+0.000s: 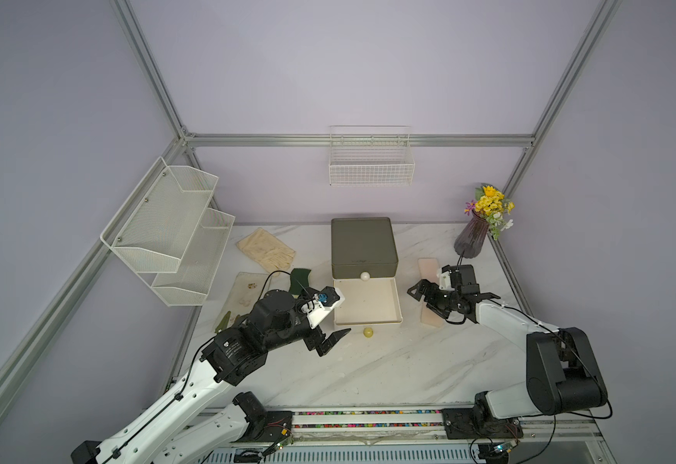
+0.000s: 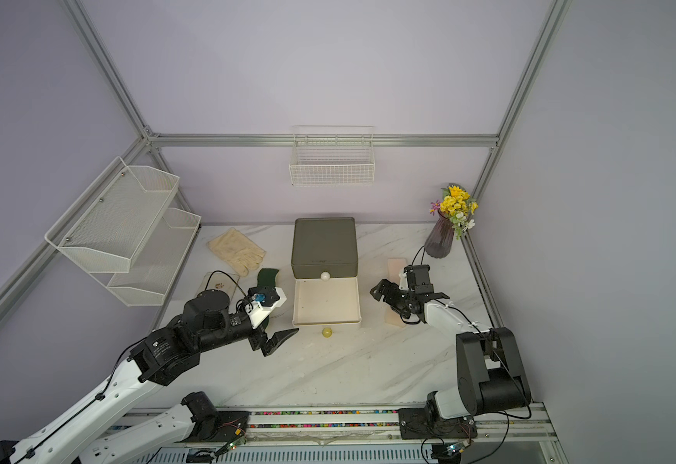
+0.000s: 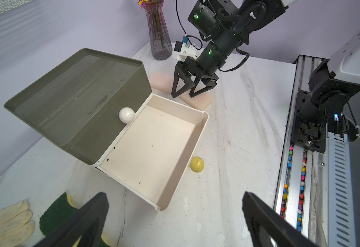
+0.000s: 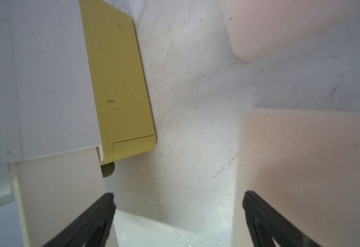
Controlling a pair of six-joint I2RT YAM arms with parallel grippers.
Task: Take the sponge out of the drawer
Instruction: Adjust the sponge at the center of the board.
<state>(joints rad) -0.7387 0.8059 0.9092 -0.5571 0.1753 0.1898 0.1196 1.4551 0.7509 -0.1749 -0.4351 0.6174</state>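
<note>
Marble tabletop [image 1: 408,361]; right arm [image 1: 501,317] half-hides pink sponge [image 1: 428,319]

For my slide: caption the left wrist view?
Drawer open and empty; open right gripper beside a pink sponge.

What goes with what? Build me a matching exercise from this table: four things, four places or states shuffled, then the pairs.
1 drawer
2 green sponge
3 glove
4 vase

a back right corner of the table
b pulled open, empty
c flat at the back left
d beside the olive box, partly hidden by the left arm

Pairs: 1-b, 2-d, 3-c, 4-a
</note>
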